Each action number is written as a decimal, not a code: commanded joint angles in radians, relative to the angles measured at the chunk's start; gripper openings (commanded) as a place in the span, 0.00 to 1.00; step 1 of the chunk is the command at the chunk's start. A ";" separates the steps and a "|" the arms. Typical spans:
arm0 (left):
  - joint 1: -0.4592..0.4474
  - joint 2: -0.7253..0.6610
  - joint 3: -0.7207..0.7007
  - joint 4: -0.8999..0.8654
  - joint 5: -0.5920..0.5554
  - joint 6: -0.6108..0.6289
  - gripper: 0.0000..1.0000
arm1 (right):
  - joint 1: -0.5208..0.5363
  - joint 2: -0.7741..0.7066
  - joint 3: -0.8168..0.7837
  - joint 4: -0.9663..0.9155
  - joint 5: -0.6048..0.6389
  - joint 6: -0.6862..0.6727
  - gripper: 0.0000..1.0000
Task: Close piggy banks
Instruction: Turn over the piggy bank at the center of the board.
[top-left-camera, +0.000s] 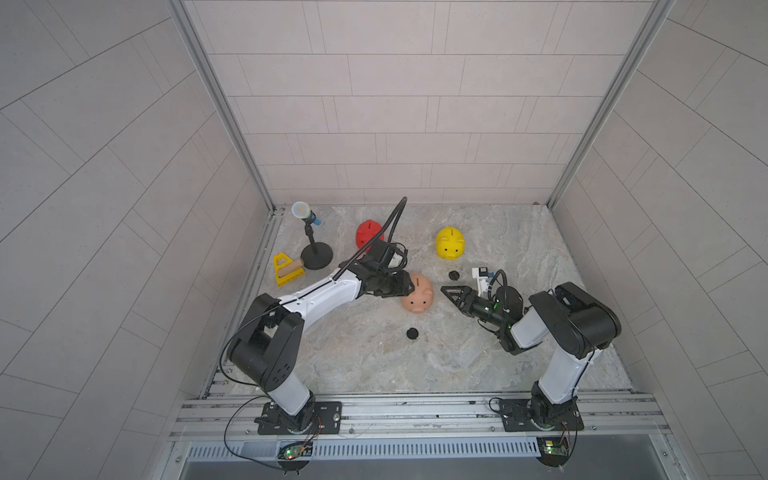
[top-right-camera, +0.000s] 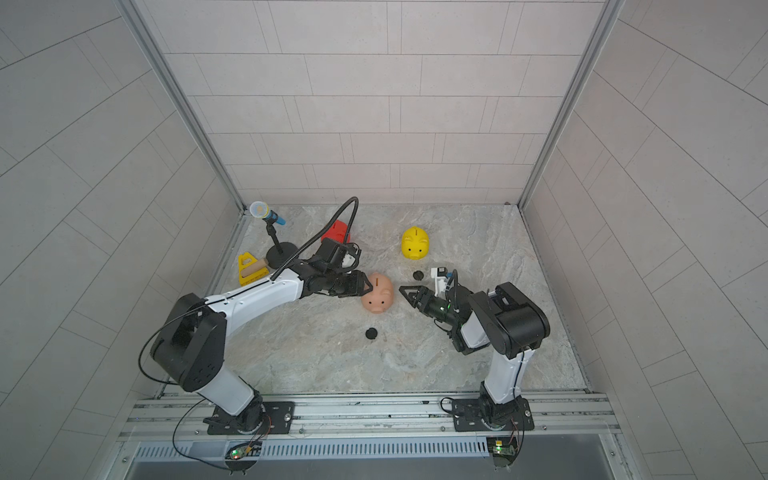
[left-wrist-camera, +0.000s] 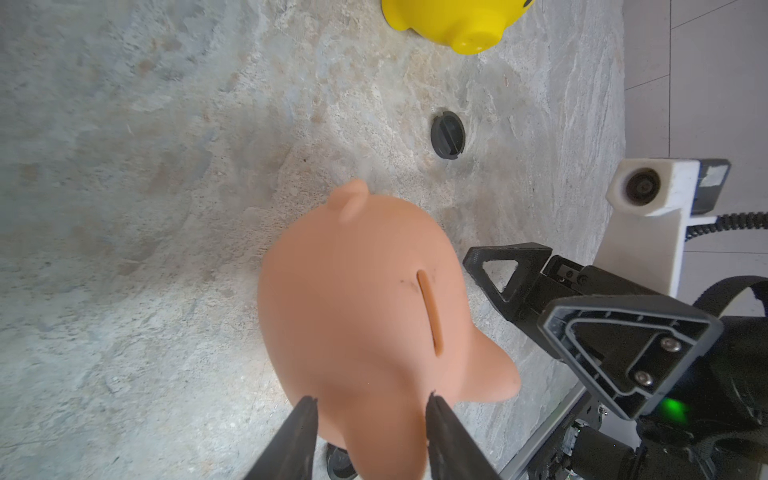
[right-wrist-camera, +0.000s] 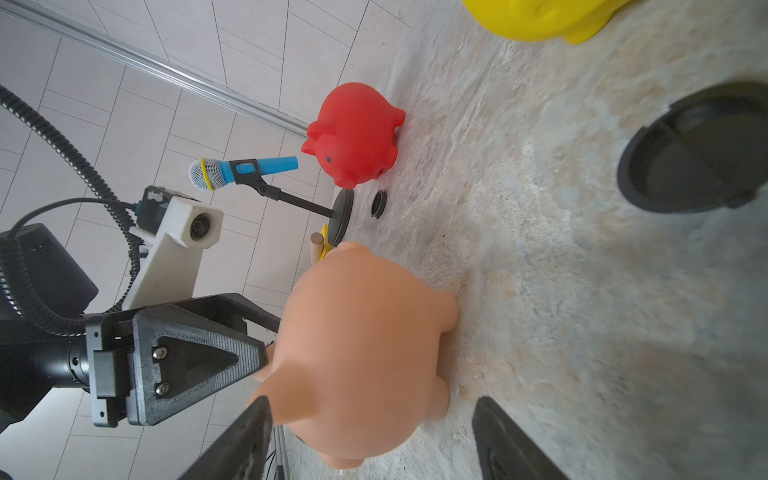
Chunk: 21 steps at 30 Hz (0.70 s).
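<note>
At the far left of the marble-patterned table (top-left-camera: 519, 249) I saw a yellow triangular toy (top-left-camera: 286, 270) and a toy microphone on a stand (top-left-camera: 309, 232); neither belonged to the job.

Next came the red piggy bank (top-left-camera: 368, 235), standing near the back wall. In the right wrist view a black round plug (right-wrist-camera: 379, 203) lay loose on the table just beside it.

My left gripper (left-wrist-camera: 372, 409) reached in at the middle. Its jaws were narrow around one ear of the peach-pink piggy bank (top-left-camera: 419, 297), and the fingertips (left-wrist-camera: 434, 415) stood on either side of that ear. The pig stood upright on its feet, coin slot up, in the centre of the table.

In front of that pig a second black plug (top-left-camera: 412, 333) lay on the bare table. Behind it and to the right, a third plug (top-left-camera: 454, 274) lay near the yellow piggy bank (top-left-camera: 450, 243), which stood upright toward the back.

My right gripper (top-left-camera: 446, 291) pointed at the peach-pink pig from the right, jaws wide, holding nothing, with a small gap between it and the pig.

No belly hole was visible. With three plugs lying loose, I judged that no bank was closed yet. All three remained to be done, and the peach-pink one had only just been reached.
</note>
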 joint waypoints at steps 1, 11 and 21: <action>0.007 0.013 -0.007 0.014 0.017 -0.001 0.46 | 0.002 0.003 0.007 0.043 -0.012 0.007 0.77; 0.005 0.000 -0.029 0.022 0.050 -0.005 0.56 | 0.001 0.004 0.007 0.044 -0.014 0.008 0.77; 0.006 0.013 -0.027 0.018 0.045 -0.005 0.47 | 0.001 0.011 0.009 0.044 -0.012 0.011 0.77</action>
